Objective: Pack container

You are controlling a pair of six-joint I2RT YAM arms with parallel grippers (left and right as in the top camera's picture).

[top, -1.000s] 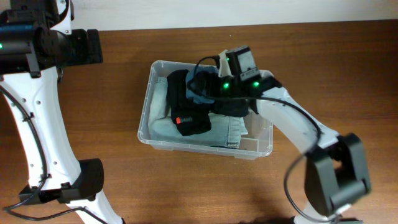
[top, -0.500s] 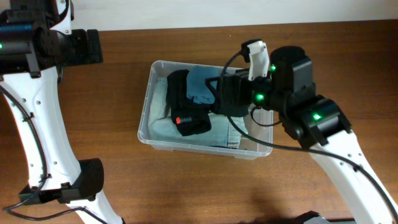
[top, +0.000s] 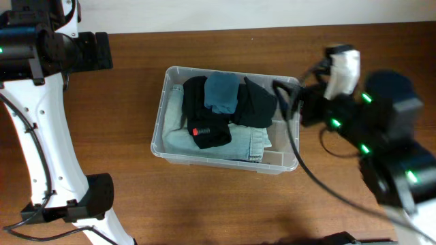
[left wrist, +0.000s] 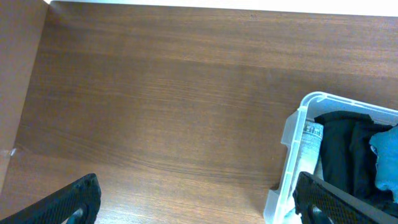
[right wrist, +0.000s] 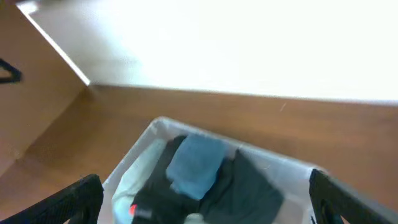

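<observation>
The clear plastic container sits mid-table and holds folded clothes: pale jeans, a black garment with a red tag, a blue cloth and a dark green cloth. It also shows in the right wrist view and the left wrist view. My right gripper is open and empty, raised above and right of the container. My left gripper is open and empty over bare table left of the container.
The brown wooden table surrounds the container. A pale wall edge runs along the back. The left arm's white links stand at the table's left side. The right arm hangs over the right side.
My right gripper has pulled up and away to the right, out of the container, leaving the dark green cloth lying inside. The left arm has not moved.
</observation>
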